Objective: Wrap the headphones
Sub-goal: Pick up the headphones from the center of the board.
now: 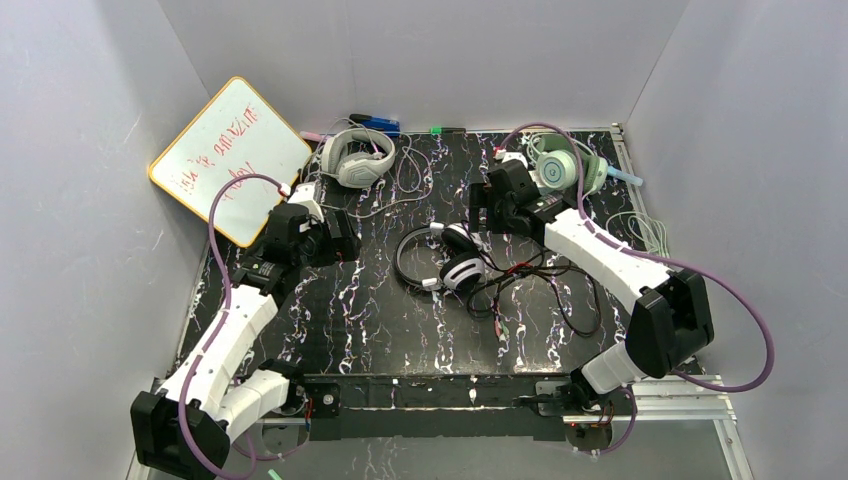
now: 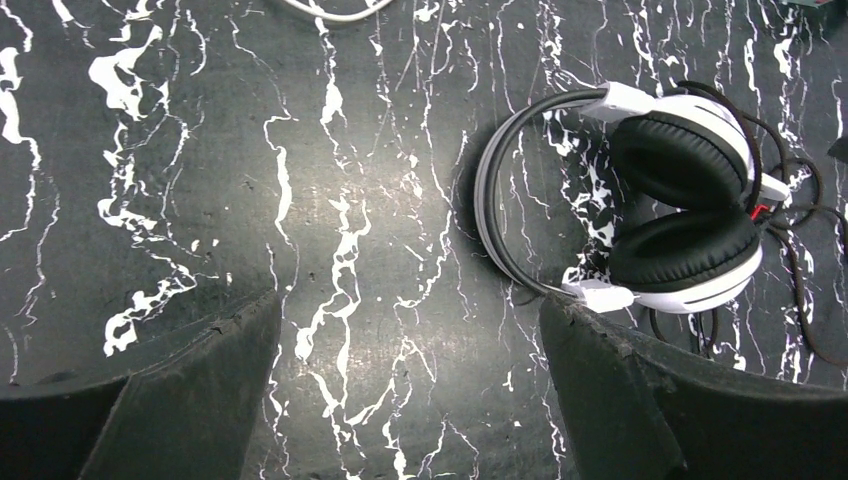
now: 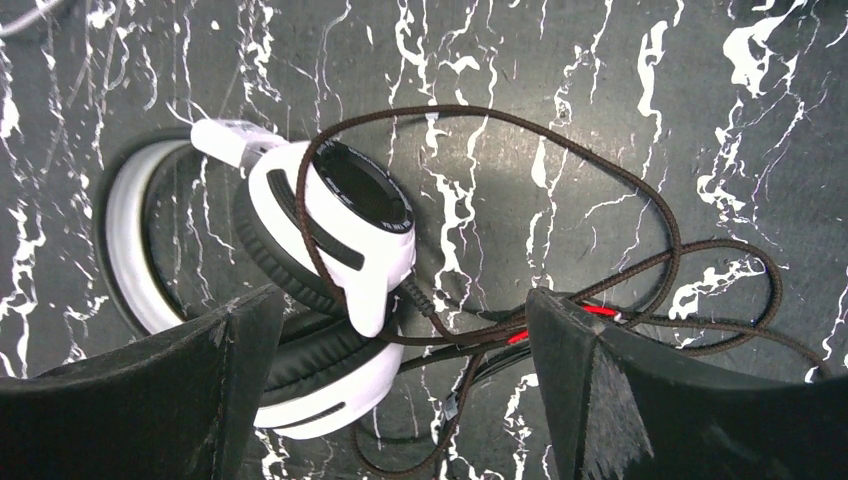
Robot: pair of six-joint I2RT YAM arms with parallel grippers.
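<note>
The black-and-white headphones (image 1: 445, 262) lie mid-table, earcups together, with their dark braided cable (image 1: 530, 290) loose in loops to the right. The light grey headphones (image 1: 355, 158) rest at the back centre-left. The mint-green headphones (image 1: 563, 168) sit at the back right. My left gripper (image 1: 340, 238) hovers open over bare tabletop left of the black-and-white set; in its wrist view the gripper (image 2: 410, 300) holds nothing and the headset (image 2: 690, 215) lies to its right. My right gripper (image 3: 405, 295) is open above an earcup (image 3: 345, 220) and the cable (image 3: 600, 170), touching neither.
A whiteboard (image 1: 228, 155) with red writing leans at the back left. Markers (image 1: 375, 123) and a small green item (image 1: 447, 130) lie along the back edge. A pale coiled cable (image 1: 640, 230) trails from the mint set at the right edge. Grey walls enclose the table.
</note>
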